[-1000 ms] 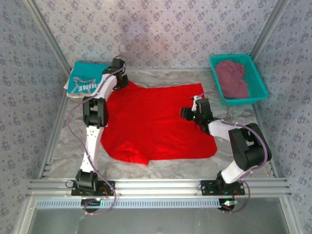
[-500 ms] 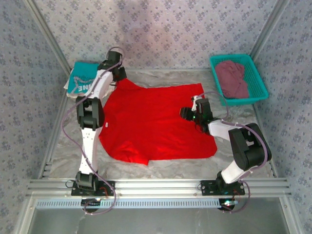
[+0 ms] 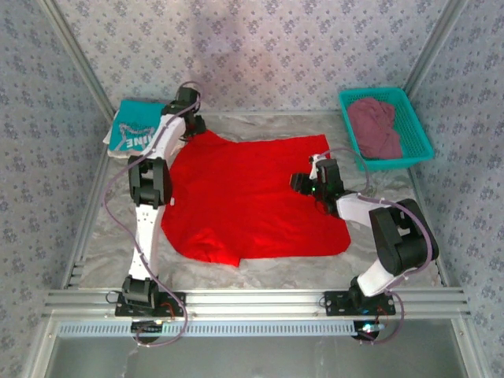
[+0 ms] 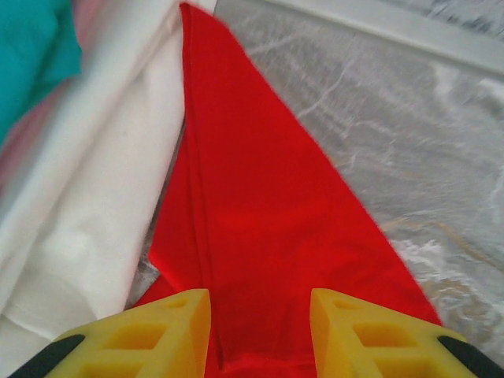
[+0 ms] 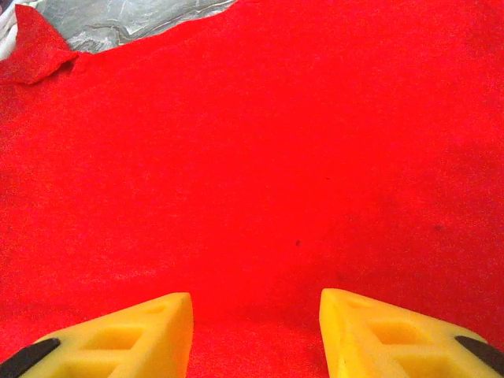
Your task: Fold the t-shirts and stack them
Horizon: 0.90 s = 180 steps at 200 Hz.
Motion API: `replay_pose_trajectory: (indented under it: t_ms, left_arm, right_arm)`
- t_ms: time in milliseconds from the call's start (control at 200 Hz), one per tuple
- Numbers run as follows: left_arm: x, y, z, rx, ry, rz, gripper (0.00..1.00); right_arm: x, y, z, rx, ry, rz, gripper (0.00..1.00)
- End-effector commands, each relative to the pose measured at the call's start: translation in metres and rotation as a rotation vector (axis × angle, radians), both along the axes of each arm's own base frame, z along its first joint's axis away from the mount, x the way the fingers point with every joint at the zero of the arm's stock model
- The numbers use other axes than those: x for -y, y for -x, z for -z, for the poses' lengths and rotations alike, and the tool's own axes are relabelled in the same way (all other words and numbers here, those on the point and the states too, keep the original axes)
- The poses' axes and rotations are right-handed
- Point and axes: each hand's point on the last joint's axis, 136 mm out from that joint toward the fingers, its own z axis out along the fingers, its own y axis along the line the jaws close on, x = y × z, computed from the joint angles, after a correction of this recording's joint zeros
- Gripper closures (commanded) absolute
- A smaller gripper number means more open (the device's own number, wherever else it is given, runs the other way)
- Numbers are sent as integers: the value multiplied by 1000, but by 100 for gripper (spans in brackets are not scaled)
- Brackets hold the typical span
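One print legible: white block capitals on the teal t-shirt (image 3: pixel 126 130), folded at the far left corner of the counter (image 3: pixel 260 272). From the top view the letters read "INE", small and slanted. The start of the word is cut off by the left arm (image 3: pixel 163 142) crossing it.

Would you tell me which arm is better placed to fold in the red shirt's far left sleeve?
Left, probably: the left fingers stand open over that sleeve, beside the white shirt; the right fingers hang over the red shirt's right half.
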Motion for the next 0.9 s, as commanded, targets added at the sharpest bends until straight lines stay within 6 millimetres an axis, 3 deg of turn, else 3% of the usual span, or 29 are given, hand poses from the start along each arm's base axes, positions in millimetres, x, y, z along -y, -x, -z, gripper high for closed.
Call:
replay_pose_trajectory:
  t_ms: [0,400,894]
  left_arm:
    - [-4,4,8,-38,-3,-7,62]
    - [-2,6,30,-75,3,-4,64]
    - [1,2,25,-54,14,5,97]
  right_arm:
    - [-4,1,-3,4,-21,-8,50]
    - [-5,2,-4,4,-26,-10,49]
    - [-6,2,-4,4,-26,-12,49]
